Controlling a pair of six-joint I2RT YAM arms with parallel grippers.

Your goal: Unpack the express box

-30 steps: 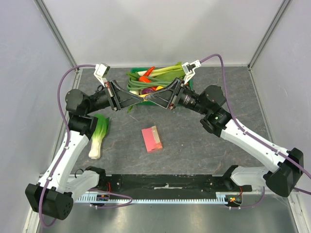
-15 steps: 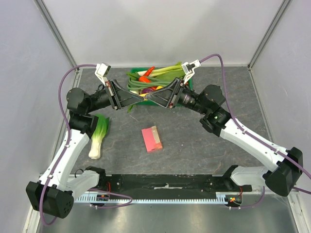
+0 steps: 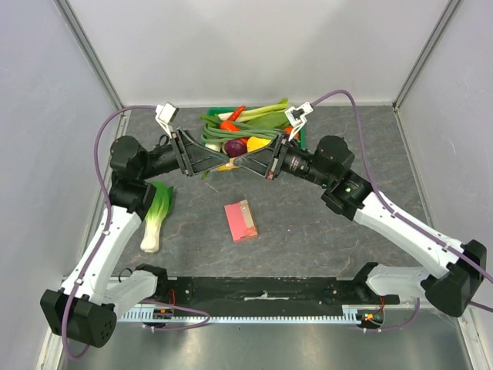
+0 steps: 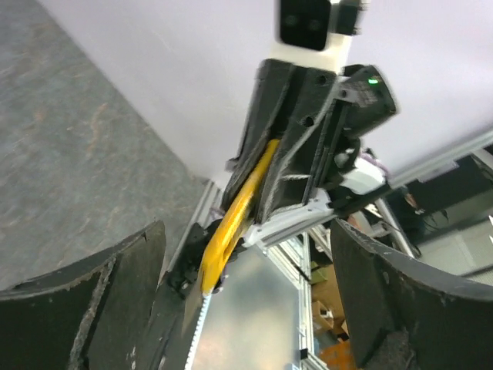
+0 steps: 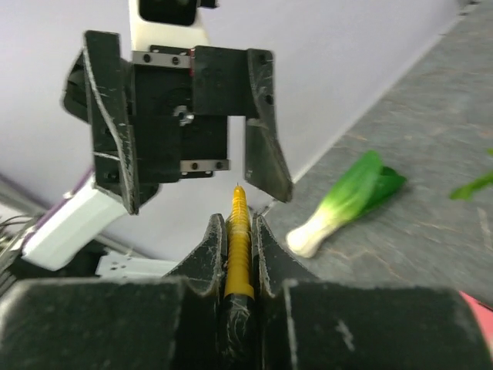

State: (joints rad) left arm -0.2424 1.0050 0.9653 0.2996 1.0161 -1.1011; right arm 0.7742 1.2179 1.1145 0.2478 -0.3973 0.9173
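Table (image 3: 323, 239) | express box (image 3: 241, 220) untouched | wrist views: right end effector (image 5: 239, 223) pinches yellow strip (image 5: 239, 266) | left end effector (image 5: 202, 202) released

I work in a robotics lab cell, not a home or a kitchen. My table (image 3: 323, 231) has a grey stone-patterned top and is boxed in on three sides by plain pale wall panels (image 3: 254, 46) set in bare aluminium posts (image 3: 88, 50). My left arm (image 3: 104, 239) and right arm (image 3: 400, 223) are bolted to a black mounting plate (image 3: 262, 289) along the table's near edge. A slotted cable duct (image 3: 231, 314) runs just outside it, and purple cables (image 3: 339, 90) loop to my wrists.
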